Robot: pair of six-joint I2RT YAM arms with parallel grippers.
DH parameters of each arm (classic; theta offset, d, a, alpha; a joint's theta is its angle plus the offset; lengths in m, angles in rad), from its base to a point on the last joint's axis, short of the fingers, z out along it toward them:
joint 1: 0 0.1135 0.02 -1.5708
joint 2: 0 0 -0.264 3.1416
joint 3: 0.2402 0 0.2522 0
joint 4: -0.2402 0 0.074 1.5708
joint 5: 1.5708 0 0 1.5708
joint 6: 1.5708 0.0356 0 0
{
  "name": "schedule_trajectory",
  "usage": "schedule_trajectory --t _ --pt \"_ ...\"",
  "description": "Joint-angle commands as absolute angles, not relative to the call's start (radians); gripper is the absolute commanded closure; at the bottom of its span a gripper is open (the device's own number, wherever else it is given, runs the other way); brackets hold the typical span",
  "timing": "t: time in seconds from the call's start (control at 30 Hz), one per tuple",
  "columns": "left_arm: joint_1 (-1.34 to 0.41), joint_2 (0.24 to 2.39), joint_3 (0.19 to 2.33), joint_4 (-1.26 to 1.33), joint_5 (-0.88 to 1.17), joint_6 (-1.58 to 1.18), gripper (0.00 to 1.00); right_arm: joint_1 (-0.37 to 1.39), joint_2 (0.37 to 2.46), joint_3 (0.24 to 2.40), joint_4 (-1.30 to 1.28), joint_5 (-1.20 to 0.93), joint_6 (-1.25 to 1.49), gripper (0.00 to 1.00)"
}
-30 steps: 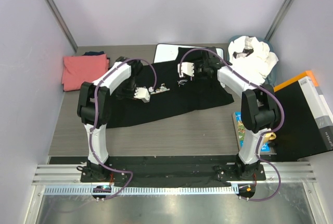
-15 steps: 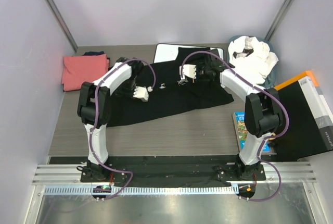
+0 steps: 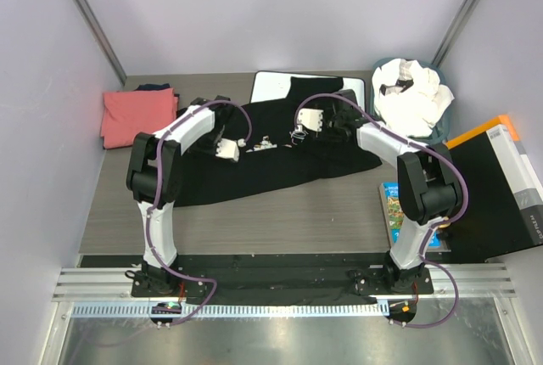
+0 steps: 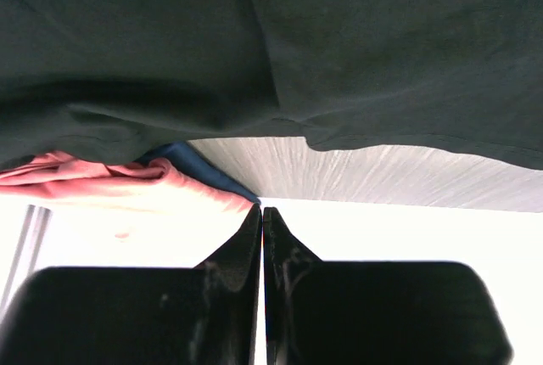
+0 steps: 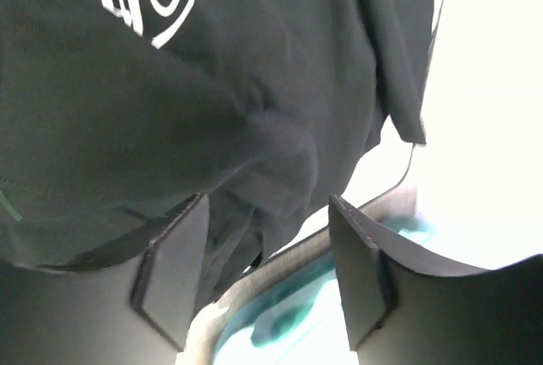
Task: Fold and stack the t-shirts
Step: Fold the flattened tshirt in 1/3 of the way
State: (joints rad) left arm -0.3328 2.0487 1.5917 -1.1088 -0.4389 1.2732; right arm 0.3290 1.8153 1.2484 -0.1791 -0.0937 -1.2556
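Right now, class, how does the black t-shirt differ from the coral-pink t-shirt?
The black t-shirt lies spread out and rumpled across the middle of the table; the coral-pink t-shirt sits folded compactly at the far left. The black t-shirt shows white print; the coral-pink t-shirt looks plain. Both are soft cloth resting on the table.

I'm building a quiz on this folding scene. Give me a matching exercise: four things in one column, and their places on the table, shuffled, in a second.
Things
1. black t-shirt
2. coral-pink t-shirt
3. white t-shirts
4. white board

Places
A. far right corner, heaped
B. far left corner, folded
C. spread across the middle
D. far edge, partly under black cloth

Pairs: 1-C, 2-B, 3-A, 4-D
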Motion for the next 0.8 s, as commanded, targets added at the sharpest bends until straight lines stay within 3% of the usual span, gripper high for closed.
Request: schedule_trajectory --t 0.0,0.13,0.3,0.5,0.77 --pt "-0.334 1.984 1.631 -1.178 -0.399 1.247 0.97 0.313 1.709 1.210 -0.158 -0.015 -1.203 0.34" --pt "-0.334 1.892 1.533 -1.200 -0.313 1.291 0.88 0.272 1.652 1.230 -0.380 -0.057 -1.196 0.35" --pt "-0.334 1.810 1.335 -1.170 -0.269 1.348 0.87 0.229 1.591 1.140 -0.552 -0.091 -1.230 0.37" --pt "-0.334 1.801 1.296 -1.200 -0.195 1.338 0.97 0.180 1.586 1.058 -0.598 -0.094 -1.239 0.56" --pt "-0.334 1.894 1.270 -1.163 -0.202 1.345 1.00 0.161 1.681 1.087 -0.566 -0.121 -1.218 0.58"
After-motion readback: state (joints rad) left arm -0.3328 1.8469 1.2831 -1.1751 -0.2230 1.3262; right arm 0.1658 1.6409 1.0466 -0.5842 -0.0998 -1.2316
